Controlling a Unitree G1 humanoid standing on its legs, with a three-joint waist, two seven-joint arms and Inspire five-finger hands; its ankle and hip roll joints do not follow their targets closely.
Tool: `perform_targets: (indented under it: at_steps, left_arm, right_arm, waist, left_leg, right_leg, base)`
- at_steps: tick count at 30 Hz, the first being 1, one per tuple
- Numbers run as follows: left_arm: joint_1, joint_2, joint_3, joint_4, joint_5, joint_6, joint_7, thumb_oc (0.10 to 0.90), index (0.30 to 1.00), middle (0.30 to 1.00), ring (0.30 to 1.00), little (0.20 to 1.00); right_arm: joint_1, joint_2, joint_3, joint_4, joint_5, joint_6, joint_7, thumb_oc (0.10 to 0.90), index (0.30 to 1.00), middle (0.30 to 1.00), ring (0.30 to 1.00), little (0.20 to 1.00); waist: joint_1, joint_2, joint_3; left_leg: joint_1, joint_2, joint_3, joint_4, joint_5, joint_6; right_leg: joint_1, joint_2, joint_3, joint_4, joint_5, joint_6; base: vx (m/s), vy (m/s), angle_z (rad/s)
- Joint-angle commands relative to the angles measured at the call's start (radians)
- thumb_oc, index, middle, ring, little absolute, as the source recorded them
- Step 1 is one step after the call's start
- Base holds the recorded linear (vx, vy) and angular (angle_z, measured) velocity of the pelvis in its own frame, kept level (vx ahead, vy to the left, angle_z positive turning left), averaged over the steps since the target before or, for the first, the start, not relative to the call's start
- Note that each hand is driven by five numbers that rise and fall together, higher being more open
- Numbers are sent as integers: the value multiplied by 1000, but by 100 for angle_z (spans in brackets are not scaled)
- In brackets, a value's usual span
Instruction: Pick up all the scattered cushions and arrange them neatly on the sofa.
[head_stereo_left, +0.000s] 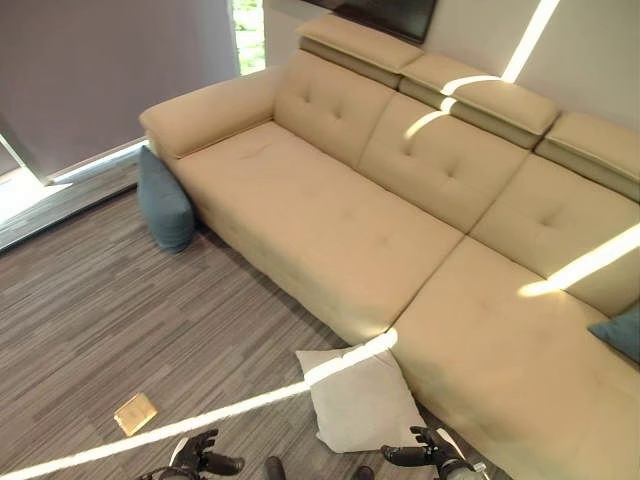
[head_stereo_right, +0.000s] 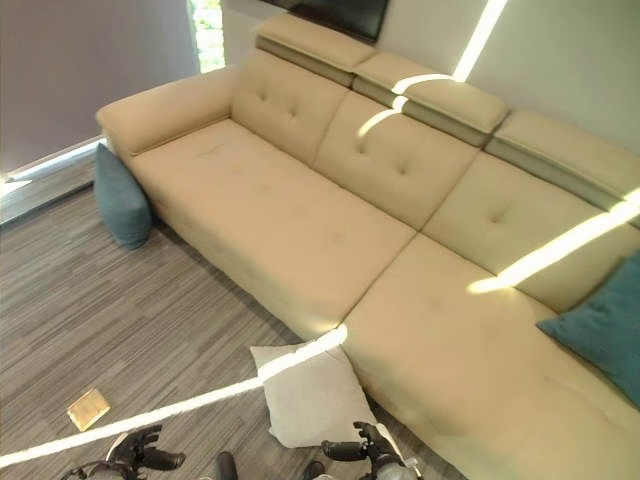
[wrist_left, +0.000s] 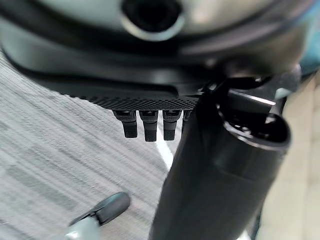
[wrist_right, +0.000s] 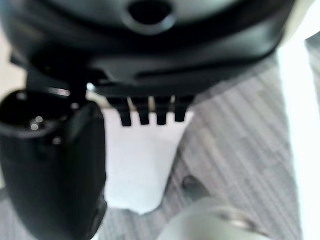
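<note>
A beige sectional sofa (head_stereo_left: 330, 215) stands on a grey striped carpet floor (head_stereo_left: 120, 330), its seats bare except for a teal cushion (head_stereo_right: 600, 330) lying on the chaise at the right end. A white cushion (head_stereo_left: 360, 398) lies flat on the floor against the sofa's front, just ahead of the right hand (head_stereo_left: 425, 452), whose fingers are relaxed and hold nothing. A second teal cushion (head_stereo_left: 163, 203) leans upright against the sofa's left armrest. The left hand (head_stereo_left: 200, 455) hangs spread and empty above the floor, near a small tan card (head_stereo_left: 135, 412). No writing is legible.
</note>
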Motion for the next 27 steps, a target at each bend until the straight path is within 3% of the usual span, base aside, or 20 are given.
perform_targets:
  at_steps: [1, 4, 5, 6, 9, 14, 16, 17, 23, 27]
  left_arm:
    - [-32, -19, 0, 24, 17, -24, -6, 800, 900, 900, 900, 900]
    - [-33, -28, 0, 24, 14, -21, -11, 800, 900, 900, 900, 900]
    - [-41, -41, -12, 18, -1, -26, -9, 800, 900, 900, 900, 900]
    - [-41, -41, -12, 18, -1, -26, -9, 800, 900, 900, 900, 900]
    - [-49, -52, -31, 16, -6, -24, -10, 800, 900, 900, 900, 900]
    - [-59, -68, -60, 14, -6, -23, -8, 800, 900, 900, 900, 900]
    - [-58, -70, -62, 15, -9, -23, -7, 800, 900, 900, 900, 900]
    - [-54, -73, -59, 20, -13, -20, -8, 800, 900, 900, 900, 900]
    - [-47, -71, -58, 32, 8, -16, -16, 800, 900, 900, 900, 900]
    - [-68, -44, -55, 16, -3, -22, -4, 800, 900, 900, 900, 900]
  right_arm:
    - [-18, -85, -1, -16, 3, -21, -45, 800, 900, 900, 900, 900]
    - [-19, -91, -4, -14, 8, -18, -45, 800, 900, 900, 900, 900]
    - [-26, -98, 1, -11, 18, -19, -47, 800, 900, 900, 900, 900]
    - [-26, -98, 1, -11, 18, -19, -47, 800, 900, 900, 900, 900]
    - [-23, -106, 3, -11, 17, -20, -46, 800, 900, 900, 900, 900]
    - [-17, -120, 4, 8, 8, -15, -50, 800, 900, 900, 900, 900]
    - [-15, -121, 3, 7, 6, -15, -51, 800, 900, 900, 900, 900]
    - [-11, -123, 2, 11, 2, -14, -50, 800, 900, 900, 900, 900]
    - [0, -110, -15, 12, 4, -12, -43, 800, 900, 900, 900, 900]
    - [-20, -90, -20, -11, 21, -7, -47, 800, 900, 900, 900, 900]
  waist:
    - [-3, -5, -15]
    - [-5, -9, -7]
    - [10, -11, 10]
    - [10, -11, 10]
    - [10, -15, 6]
    - [23, 2, 8]
    - [25, 5, 10]
    - [31, 14, 7]
    - [21, 19, -6]
    - [20, 5, 13]
  left_leg:
    - [-33, -19, -108, 164, -153, -24]
    - [-60, -1, -115, 259, -172, -28]
    - [-112, -9, -189, 344, -153, -43]
    - [-112, -9, -189, 345, -153, -43]
    - [-129, -9, -242, 288, -154, -47]
    - [-154, 59, -342, 138, -53, -79]
    - [-157, 66, -364, 126, -43, -84]
    - [-158, 66, -405, 118, -32, -91]
    - [-126, 52, -385, 119, -54, -83]
    - [-135, 8, -326, 144, -97, -37]
  right_leg:
    - [-21, 59, 95, -41, -44, -6]
    - [0, 71, 126, -71, -41, -14]
    - [16, 82, 162, -92, -37, -26]
    - [17, 82, 162, -92, -37, -26]
    - [26, 75, 183, -105, -35, -14]
    - [52, 84, 226, -104, -58, -4]
    - [57, 84, 235, -101, -65, -3]
    - [68, 83, 249, -95, -73, -1]
    - [83, 36, 277, -75, -77, 23]
    - [-7, -29, 333, -10, -45, 63]
  base:
    - [-14, -119, 1]
    - [2, -64, -32]
    - [-2, -12, -23]
    - [4, -3, -28]
    - [79, 67, -59]
    - [115, 108, -30]
    - [113, 155, -23]
    - [82, 120, -22]
    - [126, 247, -16]
    - [-21, 321, -46]
